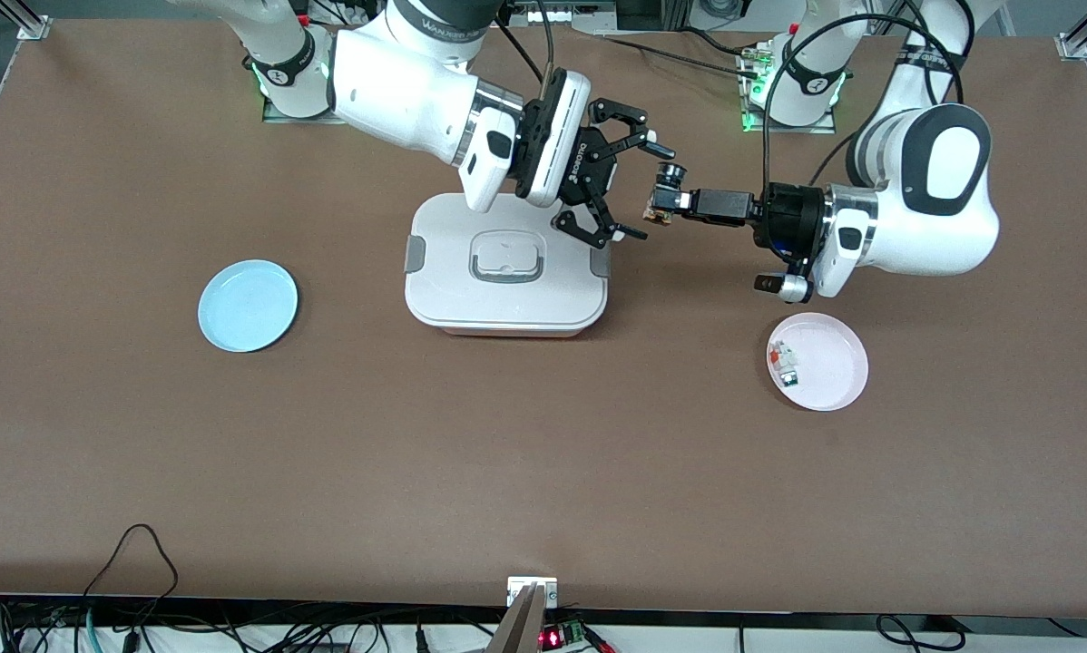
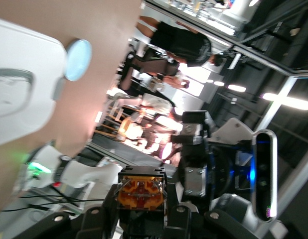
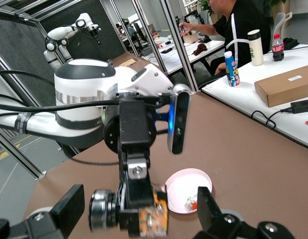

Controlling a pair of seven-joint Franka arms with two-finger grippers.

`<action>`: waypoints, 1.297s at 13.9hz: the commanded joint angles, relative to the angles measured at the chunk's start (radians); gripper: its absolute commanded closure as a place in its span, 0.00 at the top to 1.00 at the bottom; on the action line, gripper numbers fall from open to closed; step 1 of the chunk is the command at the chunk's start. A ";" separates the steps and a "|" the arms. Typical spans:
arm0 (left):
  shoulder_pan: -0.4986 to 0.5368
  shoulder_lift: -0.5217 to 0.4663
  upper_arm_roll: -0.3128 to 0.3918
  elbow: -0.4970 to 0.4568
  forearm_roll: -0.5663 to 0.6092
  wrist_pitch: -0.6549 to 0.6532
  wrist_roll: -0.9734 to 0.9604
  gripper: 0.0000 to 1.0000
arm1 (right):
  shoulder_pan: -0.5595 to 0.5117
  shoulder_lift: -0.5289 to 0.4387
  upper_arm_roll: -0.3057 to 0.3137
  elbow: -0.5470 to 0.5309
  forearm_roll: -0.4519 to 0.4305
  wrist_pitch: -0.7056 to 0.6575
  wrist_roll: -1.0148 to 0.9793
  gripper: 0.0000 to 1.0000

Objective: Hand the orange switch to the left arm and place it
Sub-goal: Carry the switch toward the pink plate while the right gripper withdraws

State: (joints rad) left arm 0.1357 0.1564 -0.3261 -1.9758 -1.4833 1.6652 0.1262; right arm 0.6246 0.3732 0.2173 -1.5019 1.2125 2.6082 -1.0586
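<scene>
My left gripper is shut on the orange switch, a small black part with an orange, tan-ended tip. It holds the switch level in the air beside the box, toward the left arm's end. My right gripper reaches over the box's corner, its jaws open wide on either side of the switch without touching it. In the left wrist view the switch sits clamped in my left gripper. In the right wrist view the switch hangs between the open fingers of my right gripper.
A pink plate holding a red-and-white and a green-and-white part lies toward the left arm's end, nearer the front camera. A blue plate lies toward the right arm's end. The white lidded box stands mid-table under the right arm's wrist.
</scene>
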 commanded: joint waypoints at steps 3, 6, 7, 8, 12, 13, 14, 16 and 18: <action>0.033 0.061 -0.004 0.167 0.306 -0.001 -0.007 0.16 | -0.078 -0.042 -0.013 -0.057 0.015 -0.127 0.008 1.00; 0.033 0.103 -0.004 0.222 0.502 -0.002 0.094 0.16 | -0.187 -0.054 -0.021 -0.099 -0.045 -0.256 0.008 1.00; 0.035 0.113 -0.004 0.224 0.577 0.001 0.149 0.16 | -0.224 -0.053 -0.021 -0.104 -0.066 -0.305 0.011 1.00; 0.036 0.126 -0.004 0.230 0.654 0.005 0.205 0.16 | -0.256 -0.042 -0.023 -0.104 -0.094 -0.338 0.015 1.00; 0.038 0.228 -0.004 0.336 1.025 0.002 0.375 0.16 | -0.362 -0.034 -0.039 -0.089 -0.353 -0.526 0.240 1.00; 0.038 0.250 -0.004 0.344 1.104 0.002 0.429 0.16 | -0.379 -0.034 -0.039 -0.090 -0.408 -0.557 0.285 1.00; 0.038 0.265 -0.004 0.344 1.186 0.005 0.481 0.16 | -0.397 -0.034 -0.041 -0.090 -0.479 -0.591 0.317 1.00; 0.039 0.281 -0.004 0.344 1.337 0.007 0.584 0.16 | -0.437 -0.036 -0.042 -0.092 -0.647 -0.664 0.388 1.00; 0.058 0.305 -0.002 0.344 1.475 0.016 0.679 0.17 | -0.474 -0.051 -0.050 -0.092 -0.798 -0.735 0.477 1.00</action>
State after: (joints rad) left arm 0.1768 0.4324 -0.3223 -1.6641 -0.1204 1.6855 0.7111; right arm 0.1851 0.3491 0.1647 -1.5888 0.5262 1.9358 -0.6637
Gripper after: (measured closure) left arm 0.599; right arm 0.000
